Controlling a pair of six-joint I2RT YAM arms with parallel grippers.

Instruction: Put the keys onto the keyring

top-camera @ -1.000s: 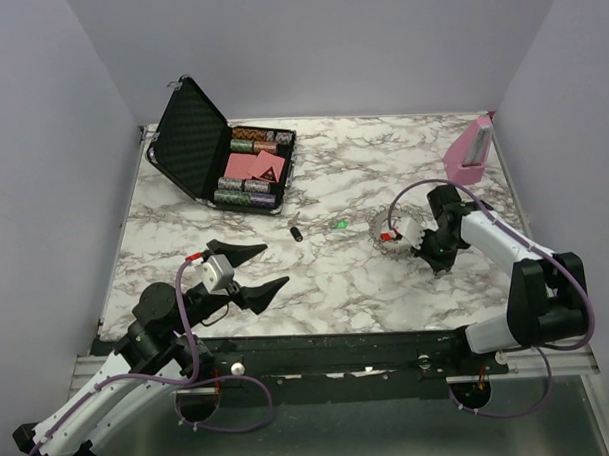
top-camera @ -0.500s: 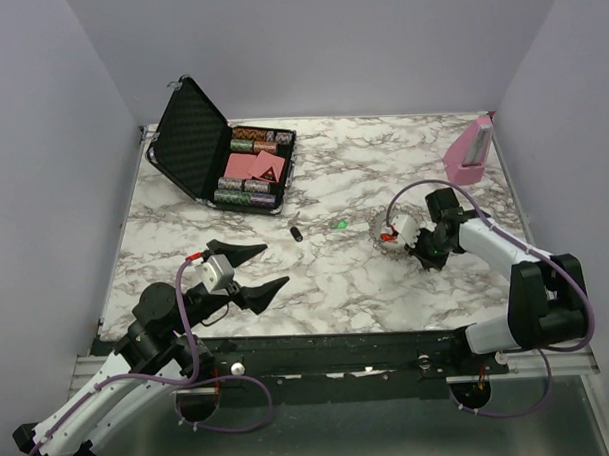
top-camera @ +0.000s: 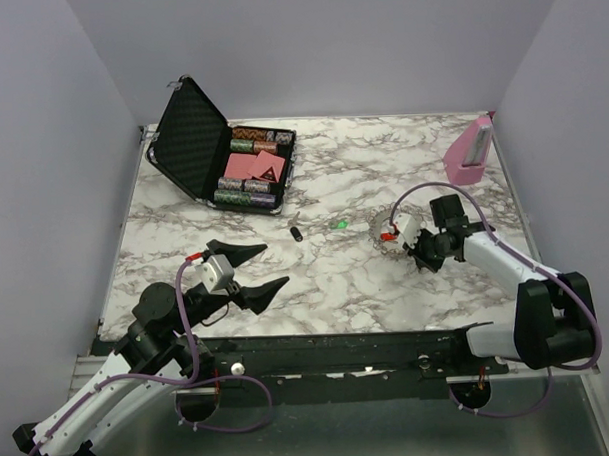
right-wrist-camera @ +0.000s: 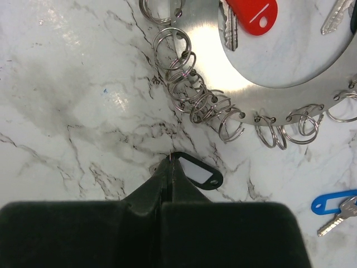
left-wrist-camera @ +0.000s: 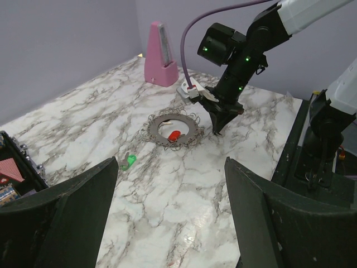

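The keyring (top-camera: 387,228) is a flat silvery loop edged with several small split rings (right-wrist-camera: 184,84), with a red-headed key (right-wrist-camera: 251,10) inside it. My right gripper (right-wrist-camera: 170,162) is shut, tips down at the table just by the ring's rim. A black-headed key (right-wrist-camera: 199,172) with a white label sticks out beside its tips and is not held by them. A blue-headed key (right-wrist-camera: 333,203) lies nearby. A green-headed key (top-camera: 340,225) lies left of the ring. My left gripper (top-camera: 248,270) is open and empty, well to the left; in its wrist view its jaws (left-wrist-camera: 173,223) stand wide apart.
An open black case (top-camera: 222,156) of chips and cards stands at the back left. The pink stand (top-camera: 470,147) is at the back right. A small dark object (top-camera: 297,232) lies left of the green key. A bare metal key (right-wrist-camera: 337,14) lies inside the ring.
My right wrist has turned and shifted slightly left along the ring's near edge, tips staying low at the table. The left arm has not moved.
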